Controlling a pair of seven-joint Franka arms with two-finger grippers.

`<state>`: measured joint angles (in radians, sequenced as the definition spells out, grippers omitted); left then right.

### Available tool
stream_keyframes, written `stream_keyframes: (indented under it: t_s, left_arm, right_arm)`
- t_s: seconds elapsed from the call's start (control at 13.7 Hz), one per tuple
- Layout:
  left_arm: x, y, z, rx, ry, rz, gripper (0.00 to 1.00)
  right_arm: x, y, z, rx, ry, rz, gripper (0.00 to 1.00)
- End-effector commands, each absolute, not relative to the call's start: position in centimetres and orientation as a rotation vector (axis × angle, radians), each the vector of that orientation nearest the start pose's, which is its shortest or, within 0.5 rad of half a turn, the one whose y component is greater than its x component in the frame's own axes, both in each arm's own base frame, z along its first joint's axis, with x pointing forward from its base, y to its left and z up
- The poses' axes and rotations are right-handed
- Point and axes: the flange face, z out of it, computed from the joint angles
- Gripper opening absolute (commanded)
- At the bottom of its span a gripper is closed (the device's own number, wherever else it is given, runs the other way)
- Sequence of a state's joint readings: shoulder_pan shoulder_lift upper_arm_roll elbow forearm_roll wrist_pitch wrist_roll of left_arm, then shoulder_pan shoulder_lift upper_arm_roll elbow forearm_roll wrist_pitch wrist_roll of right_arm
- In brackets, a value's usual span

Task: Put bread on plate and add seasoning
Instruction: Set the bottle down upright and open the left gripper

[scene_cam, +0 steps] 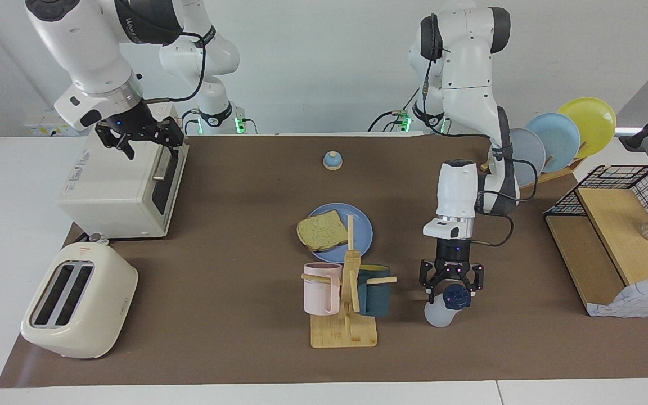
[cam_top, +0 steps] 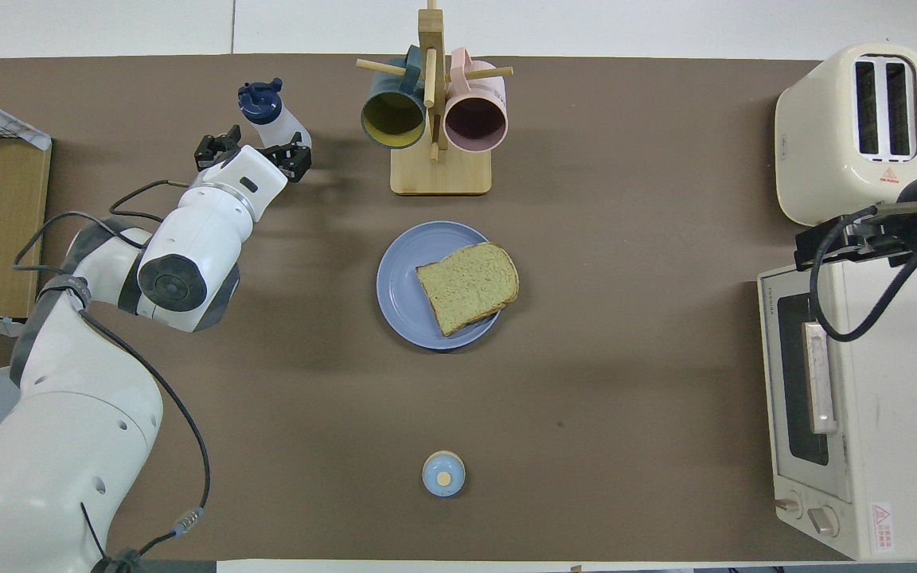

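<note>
Brown-matted surface (scene_cam: 234, 236): bare around left tool (scene_cam: 451, 279), released over leaning translucent white navy-capped bottle (scene_cam: 444, 306); tan square bread slice (scene_cam: 322, 230) on round medium-blue plate (scene_cam: 362, 225), well apart. Right tool (scene_cam: 143, 136) released over white oven (scene_cam: 116, 185).

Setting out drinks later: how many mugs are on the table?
2: a pink mug and a dark teal mug, both hanging on the wooden mug rack, farther from the robots than the blue plate.

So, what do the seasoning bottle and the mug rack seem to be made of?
The seasoning bottle: probably plastic, since its body looks cloudy and translucent white, under an opaque dark blue cap. The mug rack: seemingly pale, matte wood, perhaps bamboo, going by its flat light-tan base, post and pegs.
</note>
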<state>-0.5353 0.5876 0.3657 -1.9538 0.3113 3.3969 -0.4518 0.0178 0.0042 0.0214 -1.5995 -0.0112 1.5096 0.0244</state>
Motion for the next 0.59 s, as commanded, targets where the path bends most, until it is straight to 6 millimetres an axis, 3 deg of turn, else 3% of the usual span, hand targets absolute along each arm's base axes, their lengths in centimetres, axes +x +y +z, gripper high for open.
stream_keyframes:
  t_s: [0.0, 0.22, 0.51]
  left_arm:
    - [63.7, -17.2, 28.2, -2.882, 0.305, -1.31, 1.0]
    - [62.5, -16.7, 28.1, -2.902, 0.288, -1.281, 1.0]
    - [58.7, -16.3, 30.4, -2.958, 0.254, -1.184, 1.0]
  right_arm:
    - [54.4, 1.6, 60.7, -3.141, -0.048, 0.145, 1.0]
    - [54.4, 1.6, 60.7, -3.141, -0.048, 0.145, 1.0]
    - [54.4, 1.6, 60.7, -3.141, -0.048, 0.145, 1.0]
